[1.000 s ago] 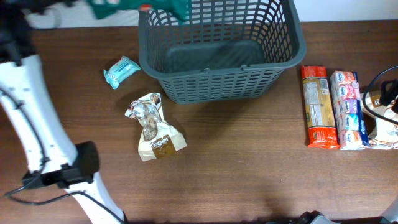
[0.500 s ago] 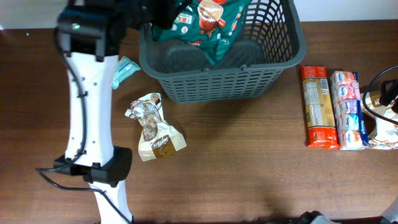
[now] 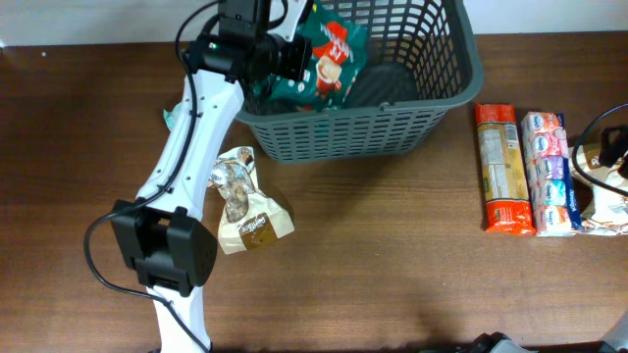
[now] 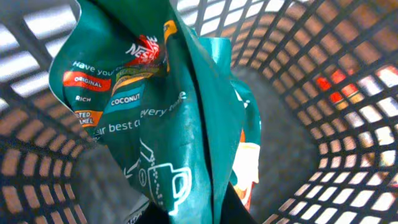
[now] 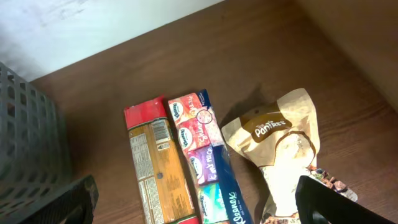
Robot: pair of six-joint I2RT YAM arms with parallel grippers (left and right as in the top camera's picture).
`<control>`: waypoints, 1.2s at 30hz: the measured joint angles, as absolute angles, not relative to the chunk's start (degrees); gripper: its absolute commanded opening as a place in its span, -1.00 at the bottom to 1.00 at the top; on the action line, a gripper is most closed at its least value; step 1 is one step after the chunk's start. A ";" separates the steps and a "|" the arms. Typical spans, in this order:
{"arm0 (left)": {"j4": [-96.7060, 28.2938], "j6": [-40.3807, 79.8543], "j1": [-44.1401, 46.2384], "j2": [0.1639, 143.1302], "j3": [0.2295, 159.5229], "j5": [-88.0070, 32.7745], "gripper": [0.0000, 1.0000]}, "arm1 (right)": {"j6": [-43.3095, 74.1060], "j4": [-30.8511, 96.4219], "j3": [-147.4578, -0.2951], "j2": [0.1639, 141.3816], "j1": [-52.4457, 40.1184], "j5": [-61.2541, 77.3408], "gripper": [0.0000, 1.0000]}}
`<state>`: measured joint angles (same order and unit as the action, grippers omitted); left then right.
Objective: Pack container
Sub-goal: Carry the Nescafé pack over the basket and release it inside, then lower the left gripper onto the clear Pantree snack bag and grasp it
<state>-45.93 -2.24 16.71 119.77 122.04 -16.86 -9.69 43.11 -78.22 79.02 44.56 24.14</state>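
Observation:
The dark grey slotted container [image 3: 345,131] stands at the back middle of the table. My left gripper [image 3: 282,57] is shut on a green Nescafé coffee bag [image 3: 322,65] and holds it inside the container's left half, above the floor. In the left wrist view the bag [image 4: 155,106] hangs from my fingers [image 4: 205,208], with the container's lattice walls [image 4: 317,124] all round. My right gripper [image 5: 193,211] is open and empty, above the packets at the right side of the table.
A red-orange pasta packet [image 3: 500,169], a Kleenex tissue pack [image 3: 549,173] and a beige Pantree paper bag [image 5: 280,134] lie right of the container. A beige and brown snack bag [image 3: 243,201] and a small teal packet [image 3: 171,117] lie to its left.
My left arm swung in from the left with the green bag, carried it over the container's left rim and lowered it inside. The right arm has not moved.

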 measured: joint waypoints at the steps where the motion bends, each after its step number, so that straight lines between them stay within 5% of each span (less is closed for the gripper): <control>1: -45.28 -2.24 16.71 119.77 121.21 -16.84 -0.95 | -9.67 43.09 -78.22 79.02 44.56 24.14 0.98; 6: -43.42 -2.07 16.71 119.72 120.88 -17.10 0.19 | -9.65 43.11 -78.22 79.02 44.56 24.14 0.98; 15: -45.01 -1.26 15.62 115.44 122.74 -16.73 0.25 | -9.65 43.11 -78.22 79.02 44.56 24.14 0.98; 22: -60.27 -0.67 8.03 97.56 125.64 -7.20 0.33 | -9.67 43.11 -78.24 79.02 44.56 24.14 0.98; 28: -72.93 2.74 -0.16 94.78 126.26 -3.07 0.13 | -9.67 43.11 -78.22 79.02 44.56 24.14 0.98; 36: -72.88 5.87 -8.43 97.01 111.44 -2.09 0.18 | -9.67 43.07 -78.22 79.02 44.56 24.12 0.98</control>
